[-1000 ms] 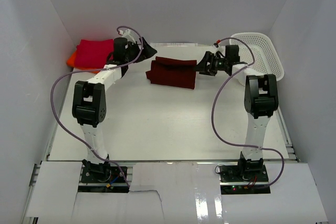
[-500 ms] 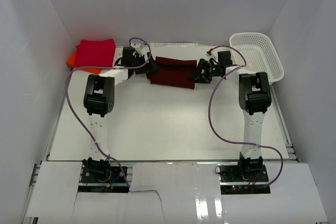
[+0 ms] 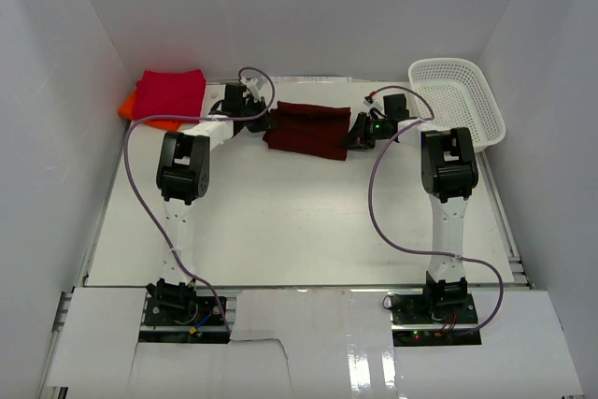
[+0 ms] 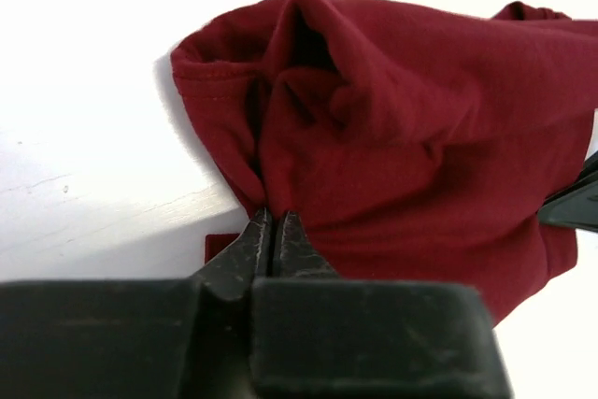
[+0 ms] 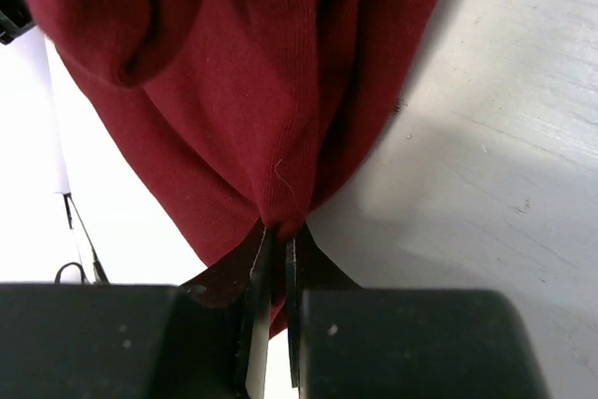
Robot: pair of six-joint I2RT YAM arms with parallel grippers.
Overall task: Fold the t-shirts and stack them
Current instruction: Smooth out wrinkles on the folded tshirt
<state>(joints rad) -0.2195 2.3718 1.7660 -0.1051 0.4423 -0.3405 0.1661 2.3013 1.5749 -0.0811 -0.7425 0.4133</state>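
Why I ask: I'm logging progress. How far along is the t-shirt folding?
Done: the crimson shirt lies folded on the orange shirt, far left. In hand: the maroon shirt, already folded narrow, with left jaws and right jaws shut on its opposite ends. Left, probably: finish that fold and set it on the stack.

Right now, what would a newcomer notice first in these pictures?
The dark maroon t-shirt at the far middle of the table, pinched at its left end by the left gripper and at its right end by the right gripper, both shut on cloth. Next, the crimson t-shirt lying on an orange one in the far left corner.
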